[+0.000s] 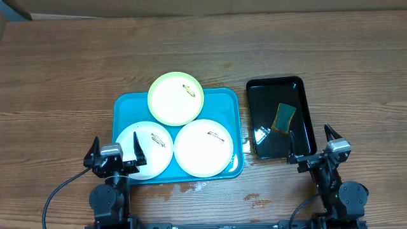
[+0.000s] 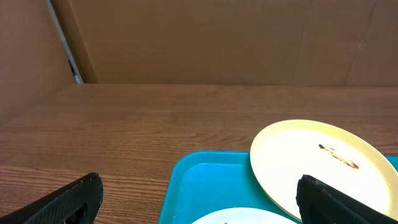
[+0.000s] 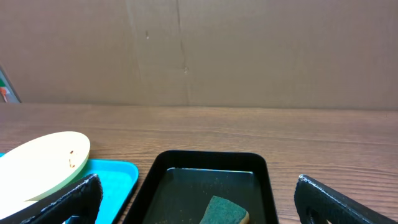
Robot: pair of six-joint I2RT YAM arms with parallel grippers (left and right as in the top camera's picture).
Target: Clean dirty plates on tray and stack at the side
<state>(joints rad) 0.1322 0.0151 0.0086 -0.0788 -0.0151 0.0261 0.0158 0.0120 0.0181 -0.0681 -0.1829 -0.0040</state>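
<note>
R gripper (image 1: pixel 309 133): jaws wide open, empty, touching nothing; sits at near end of black tray (image 1: pixel 267 95).
L gripper (image 1: pixel 116 144): wide open, empty; above near-left white plate (image 1: pixel 152 159).
Sponge (image 1: pixel 283 117): in black tray, just ahead of R gripper, slightly to its left; long axis approx. away from robot, a bit tilted. R arm nearer.
Other plates: near-right white plate (image 1: pixel 202 149) and yellow-green plate (image 1: pixel 172 102) also on turquoise tray (image 1: pixel 127 108), all smeared.
Next (guess): R fwd + down onto sponge.
</note>
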